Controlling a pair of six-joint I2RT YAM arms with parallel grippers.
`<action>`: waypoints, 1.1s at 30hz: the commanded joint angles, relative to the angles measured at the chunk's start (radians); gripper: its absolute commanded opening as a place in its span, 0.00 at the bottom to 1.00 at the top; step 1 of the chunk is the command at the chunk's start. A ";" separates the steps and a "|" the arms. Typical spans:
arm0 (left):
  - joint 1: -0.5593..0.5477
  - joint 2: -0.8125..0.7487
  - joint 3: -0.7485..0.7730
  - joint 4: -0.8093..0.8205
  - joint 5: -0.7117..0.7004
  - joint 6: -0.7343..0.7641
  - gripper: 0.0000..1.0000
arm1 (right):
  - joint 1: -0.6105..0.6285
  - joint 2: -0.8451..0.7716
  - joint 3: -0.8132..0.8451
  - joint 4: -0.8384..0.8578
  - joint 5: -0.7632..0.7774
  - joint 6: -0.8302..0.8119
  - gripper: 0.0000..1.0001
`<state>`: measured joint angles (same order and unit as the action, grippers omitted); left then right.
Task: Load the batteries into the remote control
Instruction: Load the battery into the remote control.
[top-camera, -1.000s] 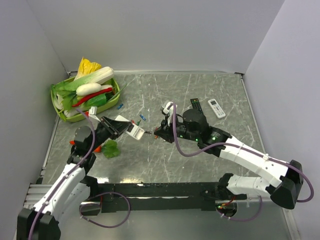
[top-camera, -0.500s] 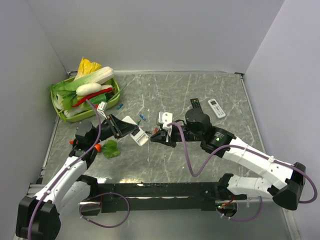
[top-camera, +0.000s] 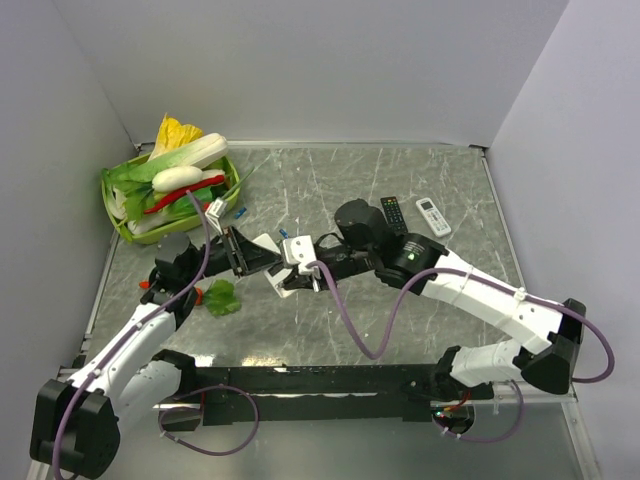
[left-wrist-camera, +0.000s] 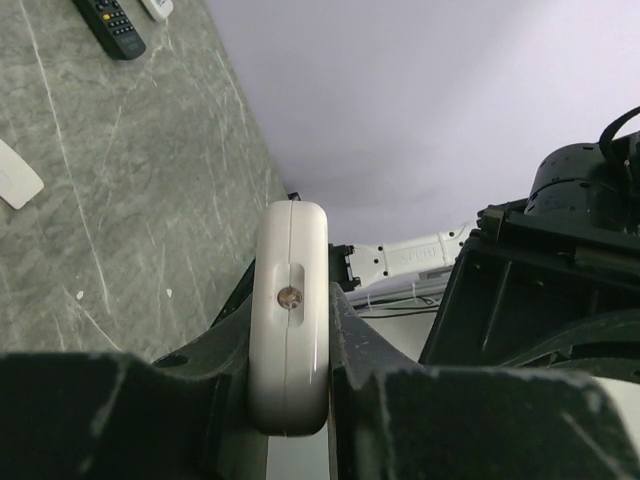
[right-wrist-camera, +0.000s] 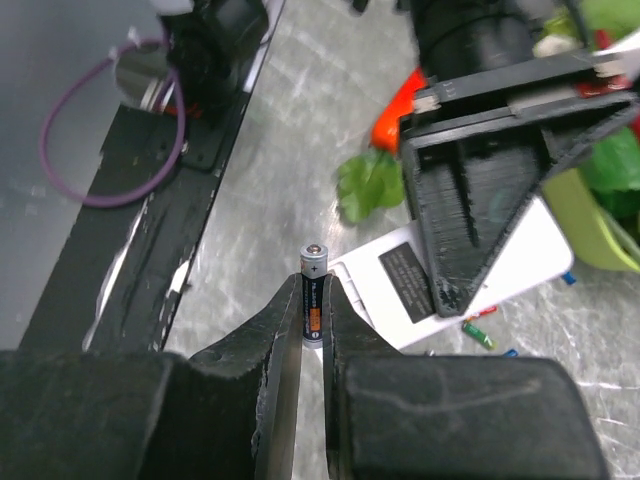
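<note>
Gripping one battery (right-wrist-camera: 313, 272) upright between narrowly set fingers, the right gripper (right-wrist-camera: 313, 305) holds it plus end outward, just beside the near edge of the remote control (left-wrist-camera: 290, 270); contact between the two cannot be confirmed. The left gripper (left-wrist-camera: 290, 352) is clamped on the remote control's two sides and holds it above the table (top-camera: 400, 320), white labelled back turned towards the right wrist camera. Loose batteries (right-wrist-camera: 479, 335) lie on the table just beyond it. A green leaf (right-wrist-camera: 370, 185) lies near the left arm. Farther back stand a vegetable-filled green basket (top-camera: 116, 226) at left, and a black remote (top-camera: 393, 211) beside a white remote (top-camera: 433, 216) at right.
</note>
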<state>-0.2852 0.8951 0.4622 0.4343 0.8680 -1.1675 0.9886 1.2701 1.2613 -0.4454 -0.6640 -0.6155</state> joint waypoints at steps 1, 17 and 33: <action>-0.006 0.008 0.079 -0.025 0.037 0.055 0.02 | 0.018 0.047 0.093 -0.145 -0.002 -0.131 0.00; -0.005 0.053 0.162 -0.144 0.097 0.126 0.02 | 0.027 0.178 0.197 -0.257 0.072 -0.236 0.00; 0.000 0.076 0.202 -0.249 0.086 0.181 0.02 | 0.051 0.248 0.266 -0.423 0.170 -0.322 0.00</action>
<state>-0.2878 0.9733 0.6048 0.1993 0.9405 -1.0225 1.0267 1.4948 1.4796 -0.7856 -0.5407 -0.8814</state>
